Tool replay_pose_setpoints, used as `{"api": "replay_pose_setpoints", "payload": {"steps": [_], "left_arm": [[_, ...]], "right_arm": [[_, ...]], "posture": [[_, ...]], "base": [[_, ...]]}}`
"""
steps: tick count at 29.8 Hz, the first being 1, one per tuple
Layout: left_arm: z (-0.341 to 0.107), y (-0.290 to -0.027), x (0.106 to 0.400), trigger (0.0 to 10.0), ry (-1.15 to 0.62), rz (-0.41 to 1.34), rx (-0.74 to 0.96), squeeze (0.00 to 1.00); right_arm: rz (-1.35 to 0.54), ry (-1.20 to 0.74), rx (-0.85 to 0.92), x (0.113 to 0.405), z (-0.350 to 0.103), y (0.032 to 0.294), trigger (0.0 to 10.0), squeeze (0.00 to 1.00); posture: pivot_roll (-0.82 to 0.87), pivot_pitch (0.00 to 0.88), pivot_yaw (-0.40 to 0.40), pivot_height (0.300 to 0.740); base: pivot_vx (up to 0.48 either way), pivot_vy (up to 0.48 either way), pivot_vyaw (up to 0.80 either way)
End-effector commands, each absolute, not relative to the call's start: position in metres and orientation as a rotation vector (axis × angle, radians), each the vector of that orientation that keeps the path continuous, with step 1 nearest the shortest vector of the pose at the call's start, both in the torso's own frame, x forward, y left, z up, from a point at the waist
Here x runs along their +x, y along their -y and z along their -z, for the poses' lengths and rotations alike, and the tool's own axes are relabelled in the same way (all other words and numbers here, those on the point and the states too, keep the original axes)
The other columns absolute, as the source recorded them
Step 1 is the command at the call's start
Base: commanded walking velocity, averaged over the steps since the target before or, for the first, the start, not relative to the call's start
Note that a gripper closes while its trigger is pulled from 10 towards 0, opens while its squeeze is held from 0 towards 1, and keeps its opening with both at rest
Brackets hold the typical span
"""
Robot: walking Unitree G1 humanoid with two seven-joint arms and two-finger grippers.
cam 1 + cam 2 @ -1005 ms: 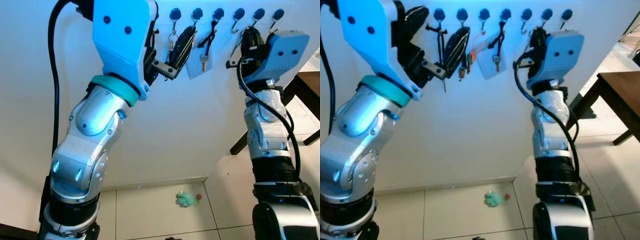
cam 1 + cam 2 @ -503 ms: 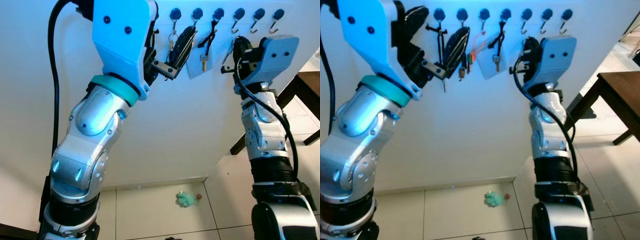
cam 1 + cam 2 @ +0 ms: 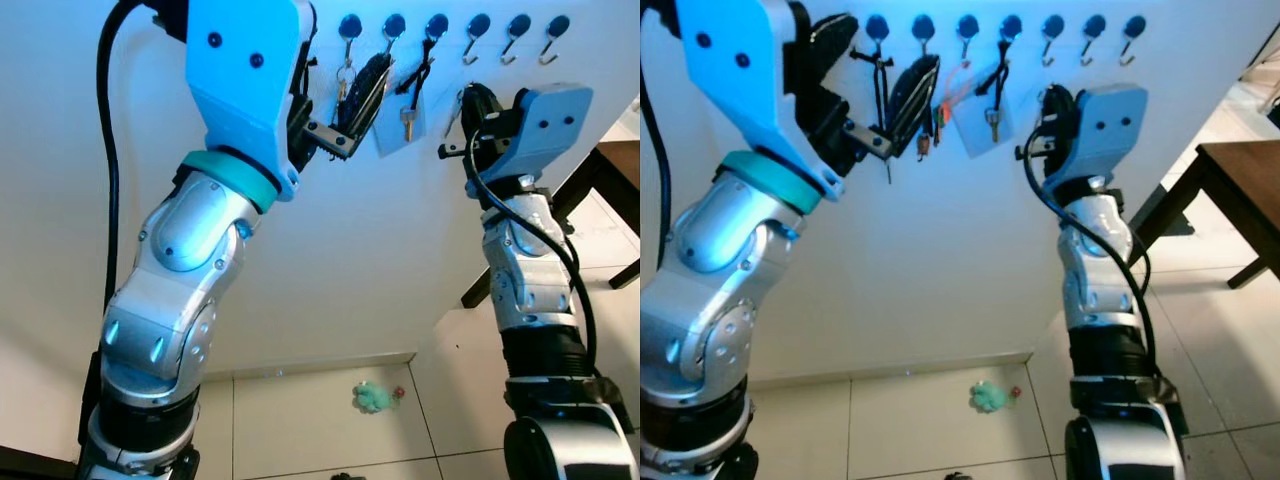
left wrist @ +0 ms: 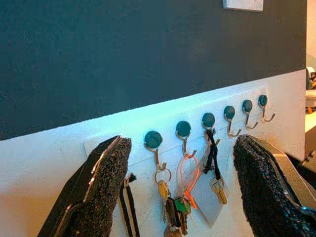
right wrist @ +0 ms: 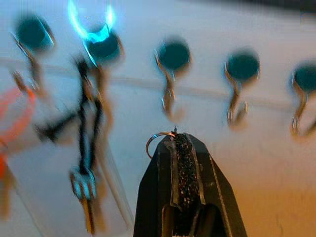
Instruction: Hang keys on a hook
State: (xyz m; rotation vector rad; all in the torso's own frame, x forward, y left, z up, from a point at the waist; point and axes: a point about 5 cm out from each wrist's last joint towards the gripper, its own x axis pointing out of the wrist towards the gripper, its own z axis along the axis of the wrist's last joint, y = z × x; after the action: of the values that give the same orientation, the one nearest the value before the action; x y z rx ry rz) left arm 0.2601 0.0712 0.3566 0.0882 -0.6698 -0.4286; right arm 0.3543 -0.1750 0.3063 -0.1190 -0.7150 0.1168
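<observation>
Right wrist view is blurred at the wall, but the right gripper [image 5: 180, 148] reads clearly: fingers pressed together, pinching a small metal key ring [image 5: 157, 139] whose loop pokes out beside the tips. A key shows hanging beside the fingers in the left head view. The ring sits just below an empty hook [image 5: 169, 79], apart from it, with two more bare hooks further along the row. A key on a black cord [image 5: 88, 143] hangs from the neighbouring hook.

From the head cameras the right gripper [image 3: 1052, 105] is raised near the wall, below the row of hooks [image 3: 1045, 32]; its tips are in plain view.

Left gripper [image 4: 180, 197] is spread wide, holding nothing, held up facing the same row. Between its fingers hang a key bunch [image 4: 170, 207], an orange loop [image 4: 185, 173] and a white tag [image 4: 205, 197]. On the floor tiles lies a small green toy [image 3: 372, 397]. A dark wooden table [image 3: 1240, 190] is cut off at the edge.
</observation>
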Motion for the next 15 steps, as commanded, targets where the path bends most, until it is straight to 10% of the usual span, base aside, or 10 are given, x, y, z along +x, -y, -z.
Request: {"api": "replay_pose_setpoints", "payload": {"steps": [1, 15], "left_arm": [[-0.359, -0.07, 0.255, 10.0, 0.687, 0.441, 0.09, 0.0], [-0.359, -0.07, 0.254, 10.0, 0.687, 0.439, 0.091, 0.0]], "right_arm": [[-0.121, 0.762, -0.097, 0.35, -0.312, 0.175, 10.0, 0.0], [-0.122, 0.782, -0.101, 0.357, -0.326, 0.174, 10.0, 0.0]], "posture": [[-0.11, 0.132, 0.043, 0.74], [-0.11, 0.133, 0.042, 0.74]], "base": [[0.0, 0.0, 0.0], [0.0, 0.0, 0.0]]}}
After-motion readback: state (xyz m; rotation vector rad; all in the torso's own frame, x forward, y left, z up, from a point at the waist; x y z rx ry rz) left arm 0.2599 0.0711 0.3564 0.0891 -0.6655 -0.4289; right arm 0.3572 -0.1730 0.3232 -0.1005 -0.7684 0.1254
